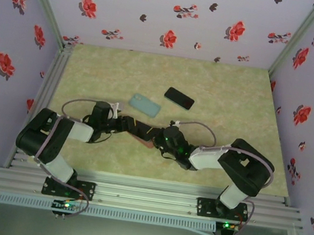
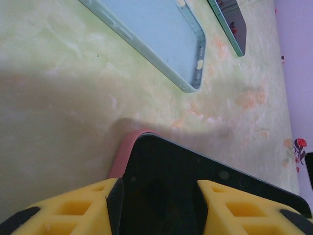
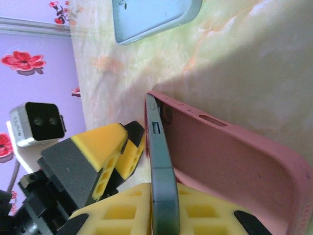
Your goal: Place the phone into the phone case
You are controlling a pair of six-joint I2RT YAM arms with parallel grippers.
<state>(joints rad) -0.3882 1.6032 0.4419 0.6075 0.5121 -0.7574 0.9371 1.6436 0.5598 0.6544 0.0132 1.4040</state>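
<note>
Lilac flowered walls (image 1: pixel 161 12) box in a pale green marbled table (image 1: pixel 93 72). Low over its near middle, the right fingers (image 3: pixel 122 215) pinch the thin grey-green edge of the dark glass phone (image 3: pixel 161 161). They stand it against the open mouth of the soft pink silicone case (image 3: pixel 234 152), probably to seat one corner first. The left fingers (image 2: pixel 73 205) sit part-open astride the phone's end; whether they press it I cannot tell. A pale mint case (image 1: pixel 144 105) and second black phone (image 1: pixel 179 98) lie beyond.
</note>
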